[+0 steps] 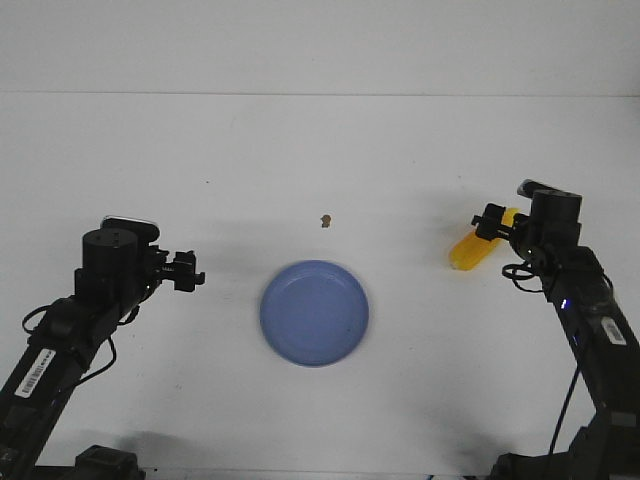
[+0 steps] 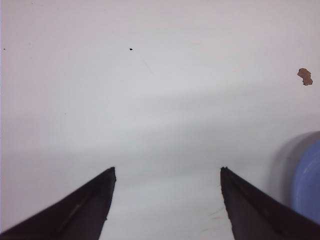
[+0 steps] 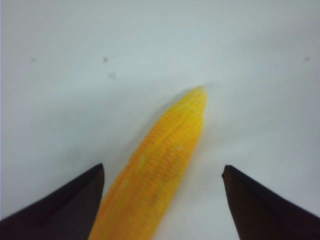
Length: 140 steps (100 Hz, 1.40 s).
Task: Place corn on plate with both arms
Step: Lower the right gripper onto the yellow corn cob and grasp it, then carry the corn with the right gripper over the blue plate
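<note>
The yellow-orange corn (image 1: 472, 250) lies on the white table at the right, its far end partly hidden by my right gripper. In the right wrist view the corn (image 3: 160, 170) lies between the open fingers, closer to one finger, its tapered tip pointing away. My right gripper (image 1: 492, 223) is open above the corn. The blue plate (image 1: 315, 312) sits in the middle of the table, empty; its rim shows at the edge of the left wrist view (image 2: 309, 185). My left gripper (image 1: 186, 272) is open and empty, hovering left of the plate.
A small brown crumb (image 1: 325, 220) lies on the table beyond the plate and shows in the left wrist view (image 2: 304, 76). The table's far edge meets a white wall.
</note>
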Each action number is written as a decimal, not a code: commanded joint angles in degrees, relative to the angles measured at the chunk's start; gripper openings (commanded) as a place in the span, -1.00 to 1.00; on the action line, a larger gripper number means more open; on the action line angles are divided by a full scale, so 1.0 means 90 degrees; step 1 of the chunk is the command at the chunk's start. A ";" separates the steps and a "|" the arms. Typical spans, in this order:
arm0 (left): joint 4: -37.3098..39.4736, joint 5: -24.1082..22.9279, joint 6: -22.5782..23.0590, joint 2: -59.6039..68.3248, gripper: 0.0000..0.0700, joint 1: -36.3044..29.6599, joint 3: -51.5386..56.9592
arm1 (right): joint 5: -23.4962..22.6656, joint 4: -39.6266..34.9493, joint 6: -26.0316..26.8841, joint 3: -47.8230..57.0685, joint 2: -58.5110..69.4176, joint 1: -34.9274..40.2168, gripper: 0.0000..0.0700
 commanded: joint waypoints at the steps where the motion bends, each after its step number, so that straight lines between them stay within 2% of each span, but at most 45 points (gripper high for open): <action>1: 0.0010 0.0007 0.0051 0.0034 0.23 -0.0005 0.0051 | -0.0029 0.0087 0.0163 0.0170 0.0301 -0.0007 0.44; 50: 0.0010 0.0007 0.0051 0.0034 0.23 -0.0005 0.0051 | -0.0629 0.0219 0.0267 0.0165 0.1360 0.0022 0.40; 55: 0.0010 0.0007 0.0051 0.0034 0.23 -0.0005 0.0051 | -0.0687 0.0219 0.0267 0.0163 0.1360 0.0032 0.21; 65: 0.0012 0.0007 0.0051 0.0034 0.23 -0.0005 0.0051 | -0.0709 0.0240 0.0250 0.0163 0.1360 0.0083 -0.50; 70: 0.0010 0.0007 0.0051 0.0034 0.23 -0.0005 0.0051 | -0.0814 0.0228 0.0248 0.0163 0.1360 0.0100 -0.62; 91: 0.0012 0.0007 0.0051 0.0034 0.23 -0.0005 0.0051 | -0.1438 0.0197 0.0138 0.0165 0.1158 0.0272 -0.62; 101: 0.0010 0.0007 0.0051 0.0034 0.23 -0.0005 0.0051 | -0.1515 0.0102 0.0070 0.0165 0.0799 0.0578 -0.62; 121: 0.0012 0.0007 0.0051 0.0034 0.23 -0.0005 0.0051 | -0.1501 -0.0389 -0.0202 0.0165 0.0070 0.1851 -0.62; 140: 0.0010 0.0007 0.0051 0.0034 0.23 -0.0005 0.0051 | -0.1542 -0.0758 -0.0209 0.0148 0.0000 0.3203 -0.62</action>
